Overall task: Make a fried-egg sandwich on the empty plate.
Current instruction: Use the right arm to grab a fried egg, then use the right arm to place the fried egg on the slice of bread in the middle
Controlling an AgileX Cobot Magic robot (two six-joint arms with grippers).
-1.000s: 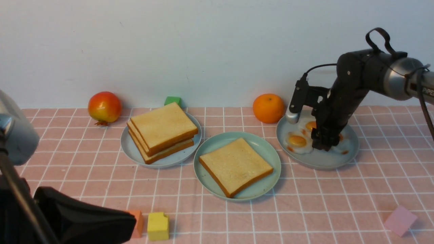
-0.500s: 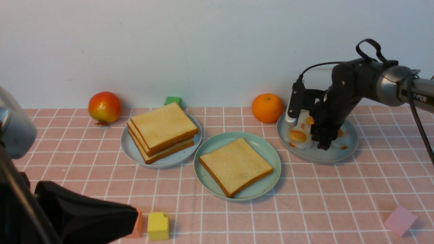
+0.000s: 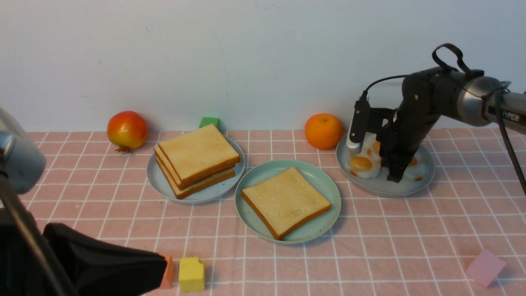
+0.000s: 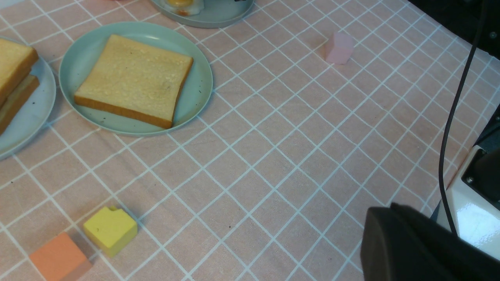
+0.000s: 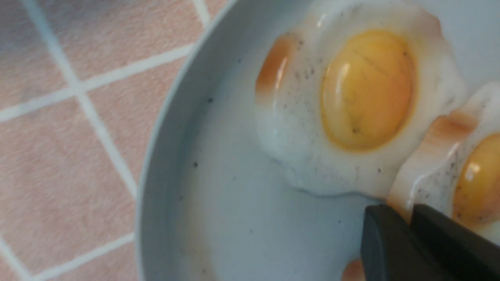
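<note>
White w/ an orange yolk, the fried egg (image 5: 478, 171) being worked lies right at the right pincer (image 5: 412, 212). The pincer's black tips are pressed together on the egg's thin browned rim, as far as the wrist view shows. A 2nd fried egg (image 5: 367, 89) lies just beyond the tips and overlaps the first. Both are on the grey-blue plate (image 5: 218, 218) under the pincer. The left pincer (image 3: 102, 263) is a dark shape at the frame edge; its fingers are together.

The mint-green plate (image 3: 263, 174) sits to the right pincer's left, nearer the robot. It has one toast slice (image 3: 285, 201) on it, top bare, so the sandwich is approx. a third built. The toast stack (image 3: 197, 160) is further left again.

The egg is prob. light, floppy and glossy, so slippery, and it may drag its neighbour up. The rim looks like the only workable hold; the yolk dome is too slick.
</note>
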